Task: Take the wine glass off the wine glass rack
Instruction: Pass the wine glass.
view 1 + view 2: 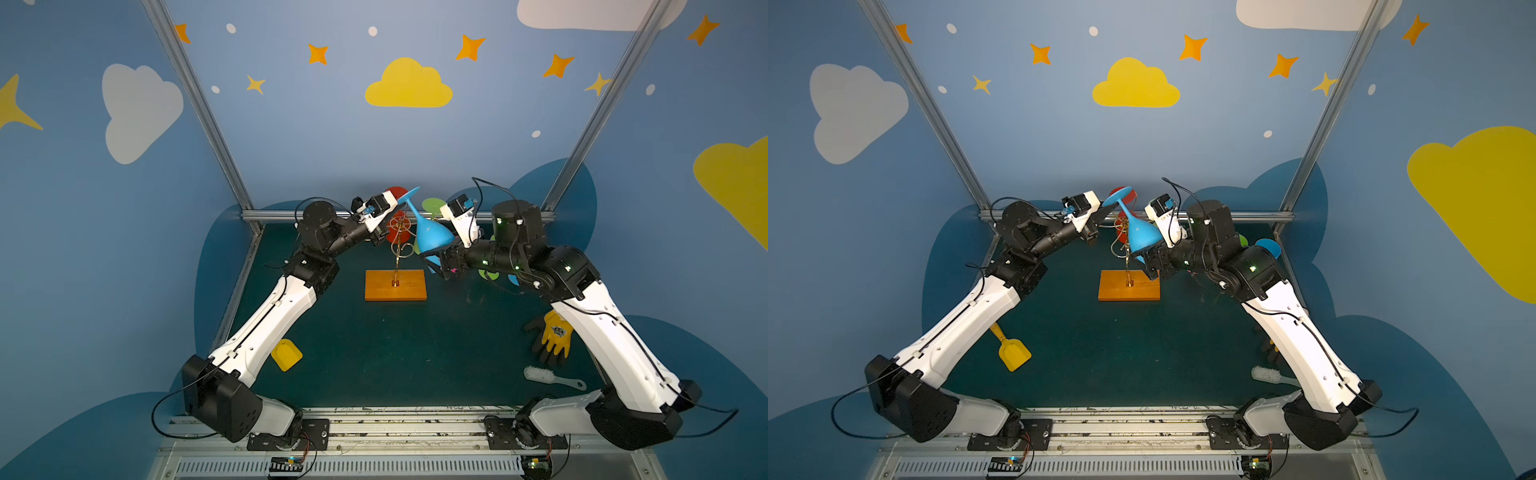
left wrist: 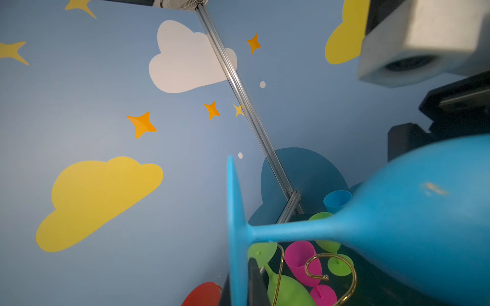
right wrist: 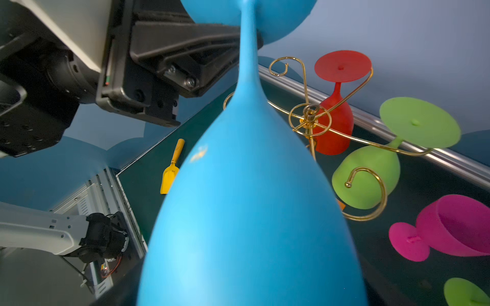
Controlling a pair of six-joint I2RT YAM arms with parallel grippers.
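We see the left gripper (image 1: pixel 400 202) (image 1: pixel 1106 209) clamped tight on the foot rim of the blue wine glass (image 1: pixel 432 233) (image 1: pixel 1142 236) in both top views. The glass is upside down and tilted, foot toward 11 o'clock and up clear of the scroll arms. Its bowl sits at 2 o'clock of the base of the wine glass rack (image 1: pixel 395 286). The right gripper (image 1: pixel 438 258) has its jaws wide around the bowl; pressing or not, we cannot tell. A red glass (image 3: pixel 336 119) and a green glass (image 3: pixel 371 174) hang on the rack. A yellow scoop (image 1: pixel 286 354) lies at 8 o'clock.
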